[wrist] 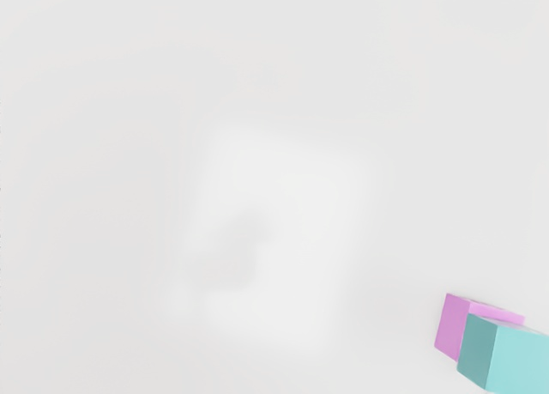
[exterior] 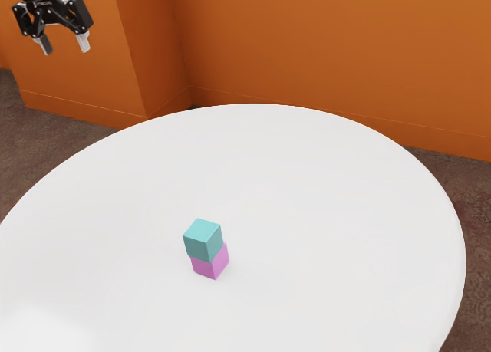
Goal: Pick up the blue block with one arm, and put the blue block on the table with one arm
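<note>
Exterior view: teal-blue block [exterior: 203,241] atop pink block [exterior: 210,266].

Hand [exterior: 66,50] raised, pointing down, fingers [exterior: 84,42] spread apart.

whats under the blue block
A pink block sits under the blue block, its lower part showing in the exterior view. The pink block's top is mostly covered by the blue one, so what that hidden face looks like can't be told.
</note>
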Available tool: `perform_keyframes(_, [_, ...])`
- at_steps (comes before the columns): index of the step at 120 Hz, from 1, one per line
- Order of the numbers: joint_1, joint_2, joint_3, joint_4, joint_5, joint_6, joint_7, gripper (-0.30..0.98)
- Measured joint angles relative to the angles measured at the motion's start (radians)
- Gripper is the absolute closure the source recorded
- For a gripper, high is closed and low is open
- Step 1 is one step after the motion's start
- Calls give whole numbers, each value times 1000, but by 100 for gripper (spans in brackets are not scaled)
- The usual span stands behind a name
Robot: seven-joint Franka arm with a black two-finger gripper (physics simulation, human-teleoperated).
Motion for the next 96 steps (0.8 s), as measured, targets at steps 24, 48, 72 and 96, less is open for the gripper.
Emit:
perform_keyframes(24, [-6, 1, -4, 6, 23, 4, 17, 2])
perform_keyframes(48, [-124, -218, -6, 43, 60, 3, 58, 2])
perform_keyframes(72, [-135, 30, 1, 10, 133, 35, 87, 2])
perform_keyframes(96, [-137, 80, 1, -234, 151, 229, 107, 2])
